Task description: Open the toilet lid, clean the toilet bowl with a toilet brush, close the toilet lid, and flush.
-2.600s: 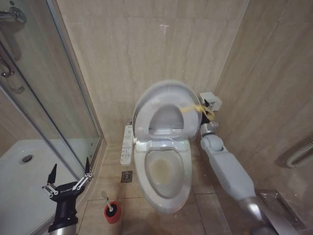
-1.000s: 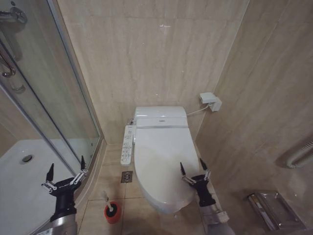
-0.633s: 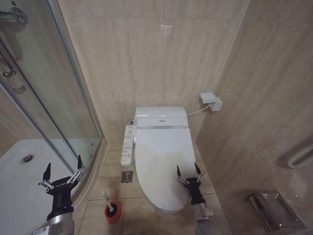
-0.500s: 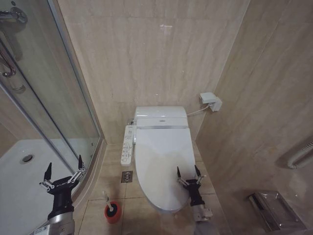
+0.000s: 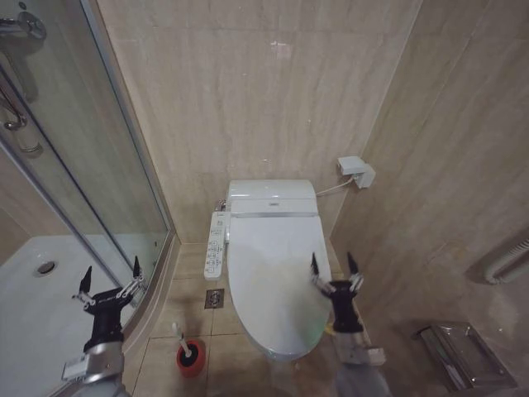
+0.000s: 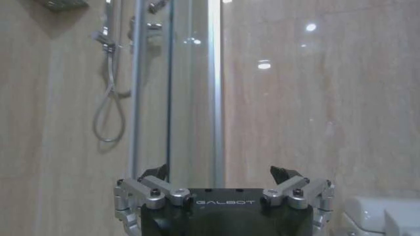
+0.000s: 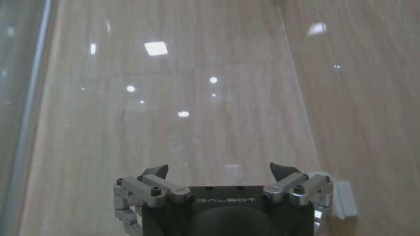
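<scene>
Beige tiled bathroom, toilet lid (image 5: 269,277) down, glass shower door (image 5: 74,165) left, red toilet brush holder (image 5: 189,359)

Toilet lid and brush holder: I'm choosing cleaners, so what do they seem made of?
The toilet lid looks like glossy white plastic: smooth, with soft reflections. The brush holder looks like red plastic, uniform in colour, though it is too small to be sure.

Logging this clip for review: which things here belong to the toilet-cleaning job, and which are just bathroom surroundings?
Job:
toilet lid, shut over the bowl
toilet brush in its red holder on the floor
right gripper, open, beside the lid
left gripper, open, near the shower glass

Surroundings:
shower enclosure
button panel
wall socket box
</scene>
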Controlling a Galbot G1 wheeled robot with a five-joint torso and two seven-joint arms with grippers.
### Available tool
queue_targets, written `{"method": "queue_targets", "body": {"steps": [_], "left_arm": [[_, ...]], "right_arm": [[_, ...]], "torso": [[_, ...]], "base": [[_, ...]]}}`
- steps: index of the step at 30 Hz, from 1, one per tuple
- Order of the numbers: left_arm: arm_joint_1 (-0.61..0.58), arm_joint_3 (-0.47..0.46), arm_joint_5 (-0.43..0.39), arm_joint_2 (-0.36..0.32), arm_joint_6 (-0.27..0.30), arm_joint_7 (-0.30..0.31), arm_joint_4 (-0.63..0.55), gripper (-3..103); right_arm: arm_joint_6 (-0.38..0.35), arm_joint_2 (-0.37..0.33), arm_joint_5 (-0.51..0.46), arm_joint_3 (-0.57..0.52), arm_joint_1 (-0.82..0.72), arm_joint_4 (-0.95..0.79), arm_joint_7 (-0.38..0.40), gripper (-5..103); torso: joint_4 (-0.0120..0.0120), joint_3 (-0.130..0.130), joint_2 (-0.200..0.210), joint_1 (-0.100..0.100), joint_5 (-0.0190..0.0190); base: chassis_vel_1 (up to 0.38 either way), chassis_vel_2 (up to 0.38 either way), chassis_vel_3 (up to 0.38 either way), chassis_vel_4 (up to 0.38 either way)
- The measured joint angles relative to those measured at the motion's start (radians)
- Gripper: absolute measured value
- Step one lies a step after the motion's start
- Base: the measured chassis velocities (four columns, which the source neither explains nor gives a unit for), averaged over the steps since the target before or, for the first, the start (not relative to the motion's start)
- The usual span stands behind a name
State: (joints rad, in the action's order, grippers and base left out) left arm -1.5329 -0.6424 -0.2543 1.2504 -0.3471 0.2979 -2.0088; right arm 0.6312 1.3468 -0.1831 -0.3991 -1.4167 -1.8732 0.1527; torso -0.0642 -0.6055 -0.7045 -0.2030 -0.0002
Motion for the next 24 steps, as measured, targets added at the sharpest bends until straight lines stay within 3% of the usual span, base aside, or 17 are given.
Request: {"method": "queue_targets", "body": {"steps": [5, 9, 12, 24], "left_arm": [[0.025, 0.011, -0.093, -0.057, 0.006, -0.054, 0.024, 100], [0.030, 0.008, -0.152, -0.119, -0.042, -0.179, 0.047, 100], [0.013, -0.016, -0.163, -0.128, -0.061, -0.221, 0.037, 100], [-0.030, -0.065, -0.150, -0.114, -0.049, -0.249, -0.010, 100]], "right_arm": [[-0.052, -0.019, -0.022, -0.018, 0.017, -0.062, 0.024, 100], [-0.080, -0.025, -0.036, -0.026, 0.051, -0.071, 0.029, 100], [-0.081, -0.024, -0.039, -0.013, 0.074, -0.054, 0.020, 100], [-0.042, -0.015, -0.082, 0.001, 0.099, 0.001, -0.023, 100]], "torso": [[0.0002, 0.000, 0.000, 0.000, 0.0001], [-0.0002, 0.000, 0.000, 0.000, 0.0000], [0.0005, 0.000, 0.000, 0.000, 0.0002], [0.0001, 0.000, 0.000, 0.000, 0.0003]], "base": [[0.000, 0.000, 0.000, 0.000], [0.000, 0.000, 0.000, 0.000], [0.000, 0.000, 0.000, 0.000], [0.000, 0.000, 0.000, 0.000]]}}
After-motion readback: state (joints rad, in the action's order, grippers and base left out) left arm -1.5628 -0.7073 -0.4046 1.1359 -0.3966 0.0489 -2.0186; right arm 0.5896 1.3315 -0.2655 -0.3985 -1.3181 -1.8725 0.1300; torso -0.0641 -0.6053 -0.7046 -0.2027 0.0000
